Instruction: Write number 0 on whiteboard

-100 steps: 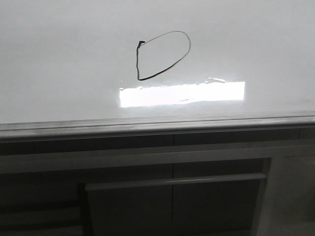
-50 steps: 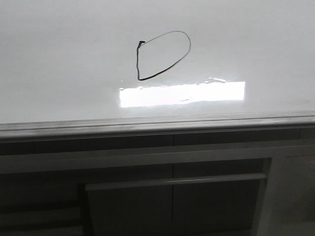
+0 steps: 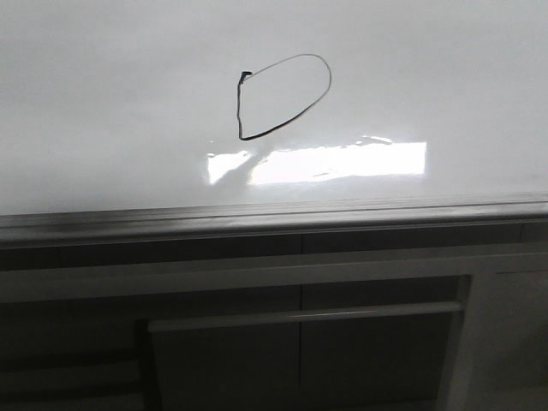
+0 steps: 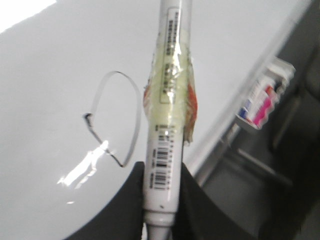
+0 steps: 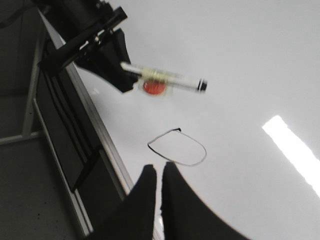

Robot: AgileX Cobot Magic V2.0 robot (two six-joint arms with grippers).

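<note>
The number 0 (image 3: pixel 239 107) is a thin black closed loop on the glossy whiteboard (image 3: pixel 103 103). It also shows in the left wrist view as the number 0 (image 4: pixel 138 115) and in the right wrist view as the number 0 (image 5: pixel 204 152). My left gripper (image 4: pixel 161 172) is shut on a white marker (image 4: pixel 167 110) with a barcode and a yellow-red label. From the right wrist, the left gripper (image 5: pixel 122 75) holds that marker (image 5: pixel 165 78) over the whiteboard (image 5: pixel 240 60), beside the loop. My right gripper (image 5: pixel 159 172) is shut on nothing near the board's edge. Neither gripper shows in the front view.
A grey edge rail (image 3: pixel 274 214) borders the board's near side. Below it stands an open table frame with a crossbar. A bright glare patch (image 3: pixel 342 161) lies under the loop. A small holder with coloured items (image 4: pixel 260 102) hangs off the board's edge.
A dark streak now cuts across the left part of the glare patch in the front view. The loop itself is unchanged.
</note>
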